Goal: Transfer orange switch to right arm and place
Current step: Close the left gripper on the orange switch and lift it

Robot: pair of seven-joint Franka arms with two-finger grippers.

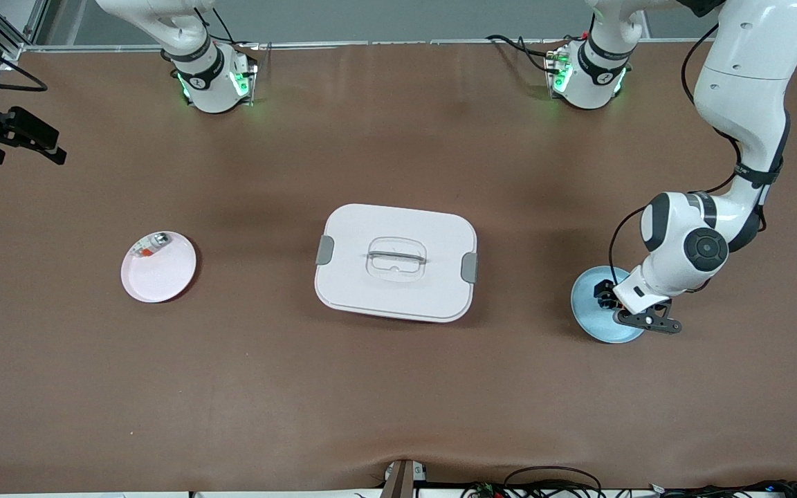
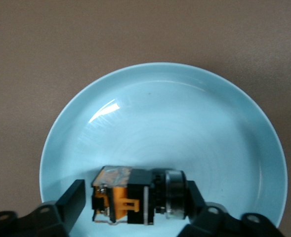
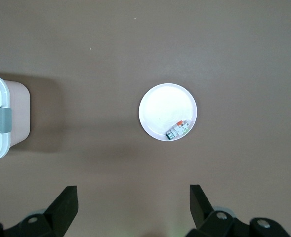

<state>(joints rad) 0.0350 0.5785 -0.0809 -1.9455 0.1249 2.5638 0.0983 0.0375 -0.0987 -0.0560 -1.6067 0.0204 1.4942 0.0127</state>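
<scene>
The orange switch (image 2: pixel 135 196), a small black part with orange pieces and a silver ring, lies on its side on a light blue plate (image 2: pixel 165 118) toward the left arm's end of the table. It shows as a dark bit in the front view (image 1: pixel 604 294). My left gripper (image 2: pixel 135 197) is down on the plate (image 1: pixel 596 325), open, with one finger on each side of the switch. One finger touches the silver end and the other stands a small gap off. My right gripper (image 3: pixel 133 193) is open and empty, high over bare table, at the left edge of the front view.
A white lidded box (image 1: pixel 396 263) stands mid-table and also shows in the right wrist view (image 3: pixel 2 118). A pale pink plate (image 1: pixel 160 277) toward the right arm's end holds a small silver-and-orange piece (image 1: pixel 151 245); both also show in the right wrist view, the plate (image 3: pixel 160 106) and the piece (image 3: pixel 177 130).
</scene>
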